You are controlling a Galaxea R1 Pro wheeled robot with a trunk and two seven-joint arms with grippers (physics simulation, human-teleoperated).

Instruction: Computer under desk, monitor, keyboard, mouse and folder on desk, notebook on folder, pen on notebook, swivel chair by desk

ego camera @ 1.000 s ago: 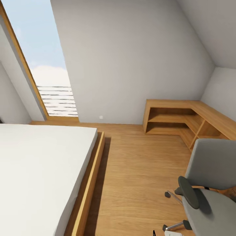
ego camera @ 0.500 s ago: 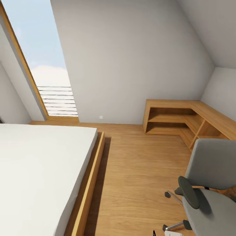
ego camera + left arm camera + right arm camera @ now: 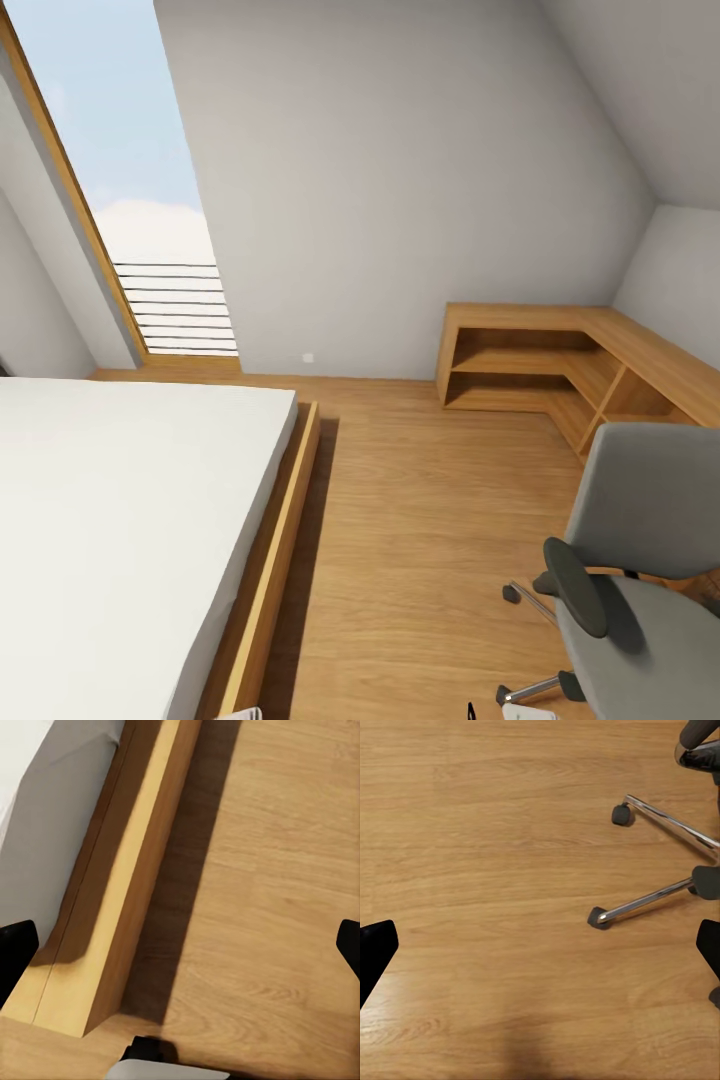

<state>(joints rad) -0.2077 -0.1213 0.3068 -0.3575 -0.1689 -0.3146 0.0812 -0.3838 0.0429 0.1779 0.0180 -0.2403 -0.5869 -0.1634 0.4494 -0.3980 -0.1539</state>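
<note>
The grey upholstered swivel chair [image 3: 640, 590] stands on the wooden floor [image 3: 420, 540] at the robot's right, its chrome base (black castors) [image 3: 660, 896] beyond the right jaws, spread wide and empty; left jaws likewise, over the white bed's wooden frame [image 3: 127, 892].

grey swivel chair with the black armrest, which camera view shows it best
The head view: the grey upholstered swivel chair shows its backrest, seat, black armrest and part of the chrome base. The right wrist view catches chrome base legs and black castors on the wood floor. The left wrist view looks at the bed frame.
</note>
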